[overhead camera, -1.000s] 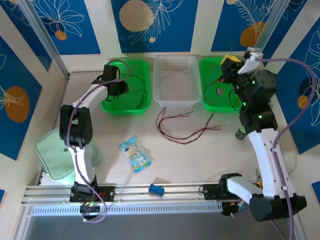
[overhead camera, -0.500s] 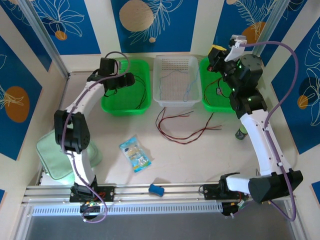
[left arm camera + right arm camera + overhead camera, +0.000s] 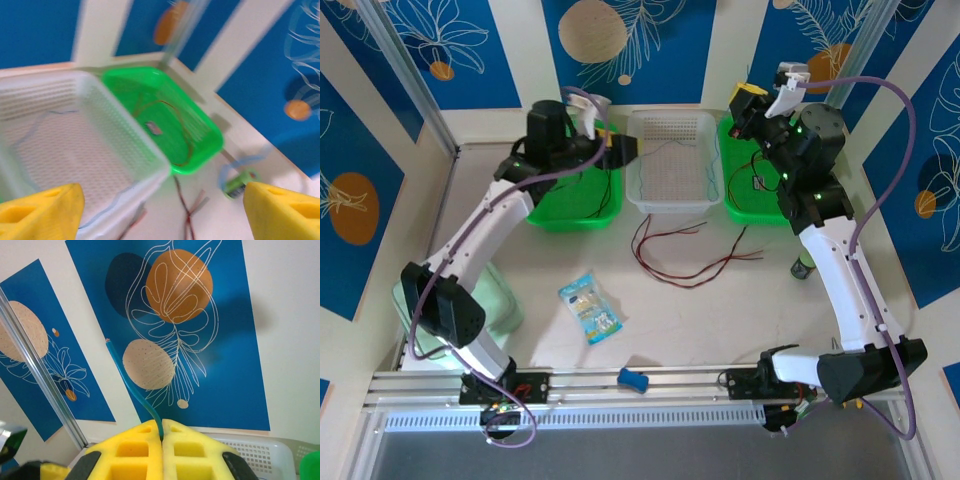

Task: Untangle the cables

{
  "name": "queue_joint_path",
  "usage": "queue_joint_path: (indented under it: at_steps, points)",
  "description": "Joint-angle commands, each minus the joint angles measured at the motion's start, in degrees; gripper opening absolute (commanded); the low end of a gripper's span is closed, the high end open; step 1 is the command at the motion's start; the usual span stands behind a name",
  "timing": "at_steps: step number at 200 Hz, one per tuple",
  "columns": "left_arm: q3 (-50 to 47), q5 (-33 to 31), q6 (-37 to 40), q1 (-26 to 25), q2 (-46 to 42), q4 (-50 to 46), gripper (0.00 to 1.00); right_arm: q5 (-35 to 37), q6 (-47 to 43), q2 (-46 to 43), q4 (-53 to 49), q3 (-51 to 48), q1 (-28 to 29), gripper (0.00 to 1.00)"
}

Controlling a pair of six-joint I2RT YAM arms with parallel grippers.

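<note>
**A:** Entry, largest first. The table [image 3: 740,320]?

**B:** Pale top. Three baskets stand in a row along the far side: left green basket [image 3: 545,215], white basket [image 3: 670,205] in the middle, right green basket [image 3: 745,215]. A pale green cloth [image 3: 425,320] lies at the near left.

**A:** Left gripper [image 3: 160,212]?

**B:** It hangs between the left green basket and the white one. The jaws are wide apart, and the two yellow fingers [image 3: 40,210] sit at opposite edges of its wrist view. The white basket's corner is below them.

**A:** Right gripper [image 3: 162,447]?

**B:** It is raised over the far left corner of the right green basket. The pads are pressed together, pinching a blue cable [image 3: 131,385] that rises out of the seam.

**A:** The other cables?

**B:** The red cable [image 3: 692,284] lies looped on the table just in front of the white basket. Dark wires [image 3: 608,185] lie in the left green basket, and red and black wires [image 3: 189,142] in the right one. A thin blue strand [image 3: 707,172] shows in the white basket. Whether it joins the pinched cable, I cannot tell.

**A:** Small items?

**B:** There is a snack packet [image 3: 590,308] at mid-table, a green can [image 3: 803,268] beside the right arm, and a blue block [image 3: 634,379] on the near rail.
</note>
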Motion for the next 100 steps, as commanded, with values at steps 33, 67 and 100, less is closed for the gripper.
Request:
queue_joint_path:
  at_steps: [33,67,100]
  points:
    - [-5.7,4.2,3.1,-5.6,-3.5,5.1,0.77,-2.4,1.5,-2.5,-0.4,3.8,0.6,0.00]
    - [-4.0,5.9,3.8,-8.6,-1.8,3.3,0.76,-3.3,3.0,-3.4,-0.1,3.6,1.4,0.00]
    - [-3.0,8.8,2.5,-10.7,0.1,4.9,0.69,-3.9,3.2,-3.8,-0.1,3.7,2.1,0.00]
